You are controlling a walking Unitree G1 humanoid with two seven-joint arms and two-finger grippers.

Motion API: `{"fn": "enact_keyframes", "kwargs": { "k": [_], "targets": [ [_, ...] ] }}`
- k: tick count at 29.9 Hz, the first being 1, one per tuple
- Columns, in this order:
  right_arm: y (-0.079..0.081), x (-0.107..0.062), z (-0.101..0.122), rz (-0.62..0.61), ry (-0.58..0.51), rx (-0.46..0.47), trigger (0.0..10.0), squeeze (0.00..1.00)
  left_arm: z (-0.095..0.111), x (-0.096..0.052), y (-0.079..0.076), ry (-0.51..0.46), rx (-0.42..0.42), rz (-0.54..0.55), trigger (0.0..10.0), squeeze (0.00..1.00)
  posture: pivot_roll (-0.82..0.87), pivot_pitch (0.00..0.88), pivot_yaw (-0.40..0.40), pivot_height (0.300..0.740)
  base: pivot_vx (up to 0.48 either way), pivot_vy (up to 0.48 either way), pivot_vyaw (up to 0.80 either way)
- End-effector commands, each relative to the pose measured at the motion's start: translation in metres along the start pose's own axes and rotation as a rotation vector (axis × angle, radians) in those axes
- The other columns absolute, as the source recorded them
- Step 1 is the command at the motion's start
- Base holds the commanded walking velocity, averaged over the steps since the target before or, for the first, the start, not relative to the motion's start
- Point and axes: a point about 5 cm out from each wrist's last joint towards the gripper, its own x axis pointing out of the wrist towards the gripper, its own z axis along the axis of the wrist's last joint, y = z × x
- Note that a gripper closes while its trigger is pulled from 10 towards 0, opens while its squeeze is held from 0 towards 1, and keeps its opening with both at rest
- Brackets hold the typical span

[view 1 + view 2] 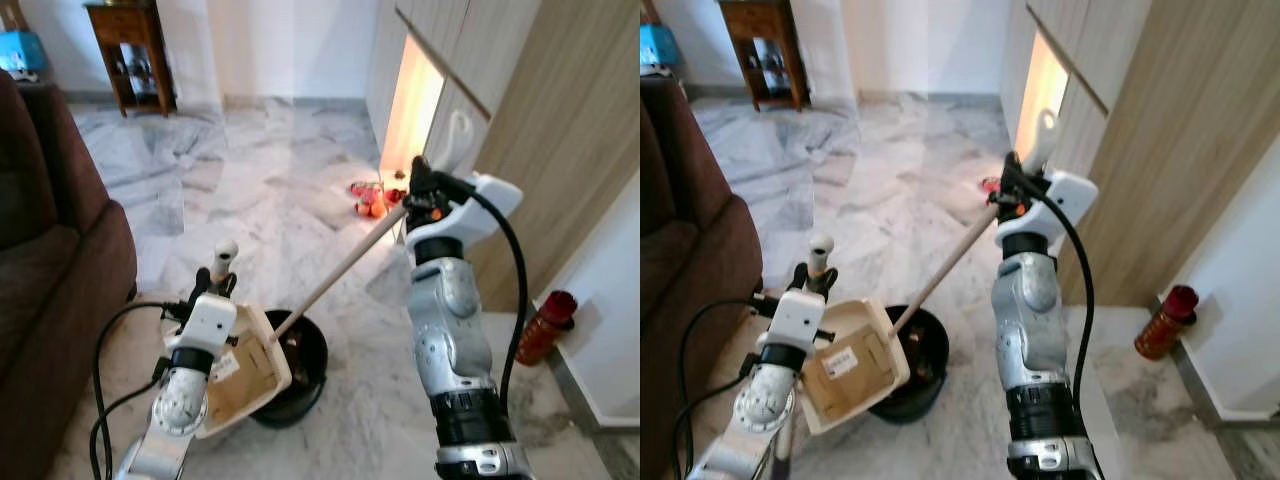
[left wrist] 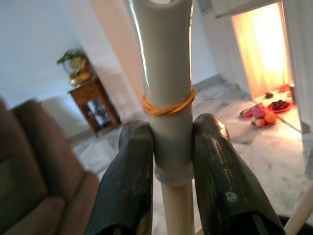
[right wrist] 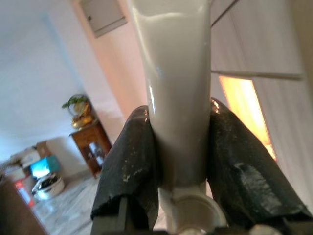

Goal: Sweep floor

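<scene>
Two tools busy. Eye view: left tool (image 1: 215, 280) holds dustpan (image 1: 245, 375) by handle, tilted over black bin (image 1: 300, 365); right tool (image 1: 420, 185) grips broom stick (image 1: 335, 275), angled into bin. Wrist views: both clenched on handles.

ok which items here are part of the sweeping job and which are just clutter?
In use:
- dustpan, handle held by left gripper
- broom, handle held by right gripper
- black bin under the dustpan

Just around:
- sofa
- wooden side table
- red bottle
- fruit offerings
</scene>
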Motion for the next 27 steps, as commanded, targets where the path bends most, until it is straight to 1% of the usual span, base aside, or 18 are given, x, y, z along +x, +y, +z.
{"fn": "enact_keyframes", "kwargs": {
  "k": [1,2,9,15,24,27],
  "targets": [
    [0.0145,0.0054,0.0110,0.015,-0.052,0.045,10.0,0.00,0.0055,0.0036,0.0030,-0.041,0.029,-0.009,10.0,0.00,0.17,0.000,-0.042,0.740,0.000,0.000,-0.80],
    [0.0140,0.0053,0.0111,0.013,-0.054,0.043,10.0,0.00,0.0054,0.0035,0.0030,-0.040,0.029,-0.009,10.0,0.00,0.17,0.000,-0.043,0.740,0.000,0.000,-0.80],
    [0.0131,0.0054,0.0140,0.009,-0.076,0.054,10.0,0.00,0.0056,0.0032,0.0022,-0.042,0.028,-0.010,10.0,0.00,0.17,0.000,-0.043,0.740,0.000,0.000,0.00],
    [0.0125,0.0053,0.0134,-0.001,-0.070,0.053,10.0,0.00,0.0055,0.0028,0.0021,-0.040,0.029,-0.010,10.0,0.00,0.17,0.000,-0.043,0.740,0.000,0.000,0.00],
    [0.0135,0.0056,0.0146,0.007,-0.078,0.064,10.0,0.00,0.0058,0.0027,0.0018,-0.042,0.030,-0.009,10.0,0.00,0.17,0.000,-0.043,0.740,0.000,0.000,-0.77],
    [0.0149,0.0057,0.0168,0.012,-0.092,0.066,10.0,0.00,0.0059,0.0028,0.0020,-0.043,0.030,-0.009,10.0,0.00,0.17,0.000,-0.043,0.740,0.000,0.000,0.00]
  ]
}}
